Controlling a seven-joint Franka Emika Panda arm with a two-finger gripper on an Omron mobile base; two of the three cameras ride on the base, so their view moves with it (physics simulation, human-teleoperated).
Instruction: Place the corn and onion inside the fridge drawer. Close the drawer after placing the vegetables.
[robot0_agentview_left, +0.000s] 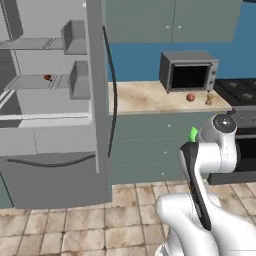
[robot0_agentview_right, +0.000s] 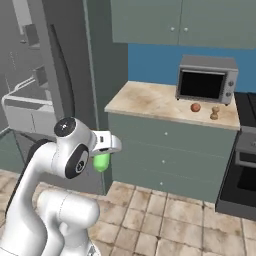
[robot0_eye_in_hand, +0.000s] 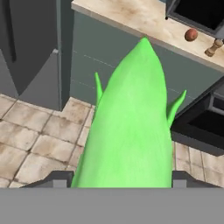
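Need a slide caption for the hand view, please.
Gripper holding the green corn above the tiled floor, with the onion on the counter beyond.

Glossy white rounded arm (robot0_agentview_left: 210, 150) with dark joint bands.

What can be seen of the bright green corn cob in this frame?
The bright green corn cob is smooth and uniformly coloured, tapering to a point, with thin leaf-like spikes flaring from either side. It is held in the two-finger gripper, above the tan tiled floor and touching nothing else. The right base view shows its rounded end hanging below the hand. In the left base view a green tip pokes out beside the white arm. It is in front of the grey-green counter cabinets, outside the fridge.
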